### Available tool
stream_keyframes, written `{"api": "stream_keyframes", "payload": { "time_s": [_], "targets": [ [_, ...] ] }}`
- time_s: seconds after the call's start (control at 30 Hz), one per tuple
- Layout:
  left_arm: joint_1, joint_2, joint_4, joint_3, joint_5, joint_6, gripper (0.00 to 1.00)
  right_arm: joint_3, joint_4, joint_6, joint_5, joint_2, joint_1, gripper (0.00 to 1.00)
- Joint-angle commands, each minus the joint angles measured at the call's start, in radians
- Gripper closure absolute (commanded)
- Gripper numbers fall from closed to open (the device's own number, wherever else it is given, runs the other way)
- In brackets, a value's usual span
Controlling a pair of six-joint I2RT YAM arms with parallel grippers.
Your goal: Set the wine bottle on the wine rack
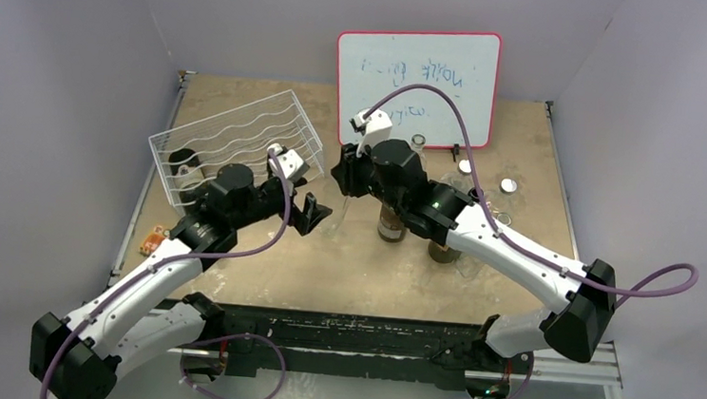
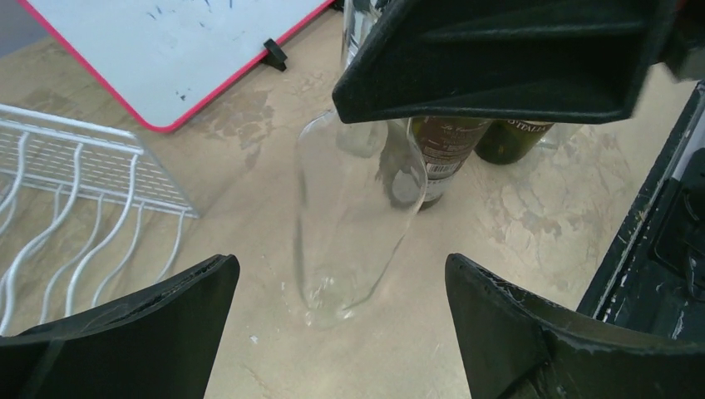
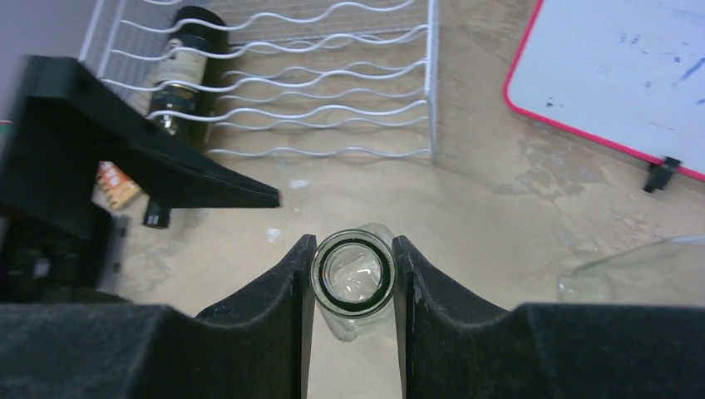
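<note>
A clear glass wine bottle [image 2: 349,216] stands on end, its open mouth [image 3: 352,273] pointing up. My right gripper [image 3: 352,245] is shut on its neck from the side; it also shows in the top view [image 1: 345,178]. I cannot tell whether the base touches the table. My left gripper [image 2: 341,264] is open and empty, beside the bottle, its fingers [image 2: 133,332] apart; it also shows in the top view [image 1: 312,212]. The white wire wine rack [image 1: 231,137] lies at the back left with one dark bottle [image 3: 183,71] in it.
A brown bottle [image 1: 391,223] and a green bottle [image 1: 441,249] stand right of the grippers. A red-framed whiteboard [image 1: 416,81] leans at the back. A glass jar [image 1: 418,144] and round lids [image 1: 508,185] lie near it. A small orange item [image 1: 153,239] lies by the left edge.
</note>
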Motion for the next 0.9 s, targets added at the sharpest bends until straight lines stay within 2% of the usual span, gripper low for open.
{"api": "stream_keyframes", "payload": {
  "time_s": [0.0,0.07,0.23,0.43,0.63,0.87],
  "targets": [
    [0.003,0.052,0.152,-0.026,0.059,0.038,0.06,0.068,0.149,0.075,-0.095,-0.05,0.0,1.0],
    [0.003,0.058,0.196,-0.057,0.009,0.033,0.06,0.079,0.165,0.091,-0.122,-0.05,-0.001,1.0],
    [0.003,0.061,0.2,-0.103,-0.075,0.13,0.07,0.102,0.174,0.102,-0.155,-0.061,-0.001,1.0],
    [0.001,0.059,0.406,-0.193,-0.058,-0.047,0.06,0.102,0.2,0.151,-0.114,-0.077,0.0,1.0],
    [0.0,0.065,0.458,-0.183,-0.137,0.052,0.08,0.091,0.25,0.23,-0.034,-0.098,-0.002,1.0],
    [-0.019,0.056,0.503,-0.186,-0.253,0.162,0.23,0.094,0.264,0.29,0.032,-0.112,-0.002,1.0]
  ]
}}
